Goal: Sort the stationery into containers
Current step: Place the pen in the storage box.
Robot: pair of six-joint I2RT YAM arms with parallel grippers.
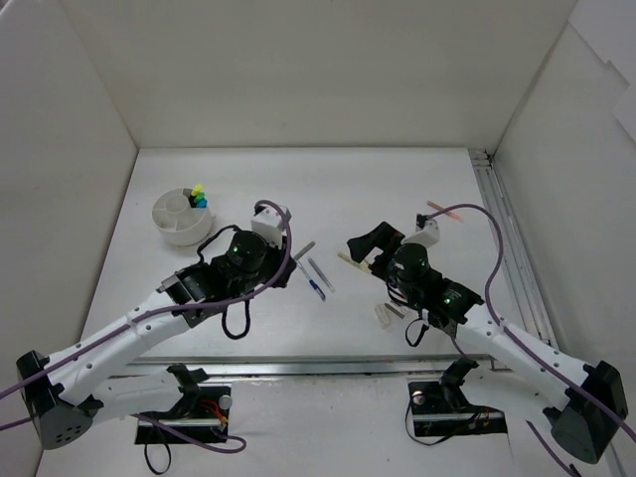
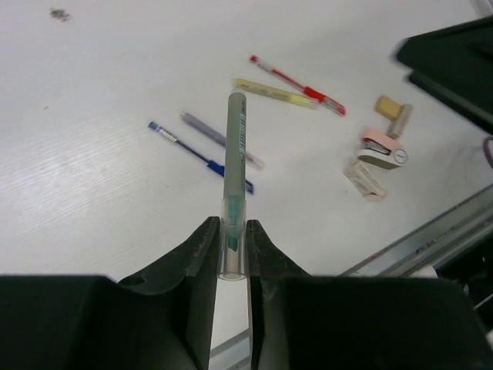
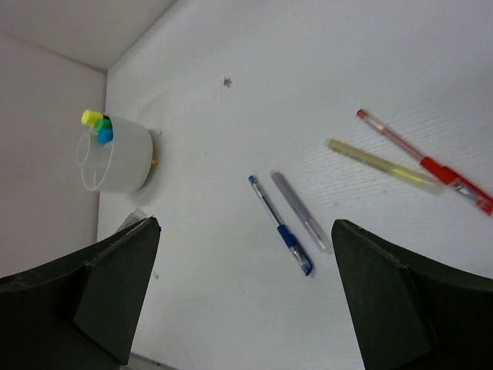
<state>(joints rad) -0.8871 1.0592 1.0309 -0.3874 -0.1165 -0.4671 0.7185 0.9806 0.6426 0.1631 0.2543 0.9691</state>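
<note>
Between the left gripper's [image 2: 231, 248] closed jaws I hold a grey-green pen [image 2: 235, 146]; next, carry it to the white tub [image 1: 179, 233]. Right gripper [image 3: 245, 266] gapes empty.

Left gripper [image 2: 231, 230]: pointing 2 o'clock, fingers clamped on pen [image 2: 234, 146]. Right gripper [image 3: 245, 225]: pointing 10 o'clock, fingers spread wide.

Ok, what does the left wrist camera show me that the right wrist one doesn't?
Only left wrist: the left gripper shut on a grey-green pen, and the eraser blocks. Only right wrist: the white tub with highlighters standing in it. Both: the blue pen, grey pen, yellow stick and red pen, lying loose.
</note>
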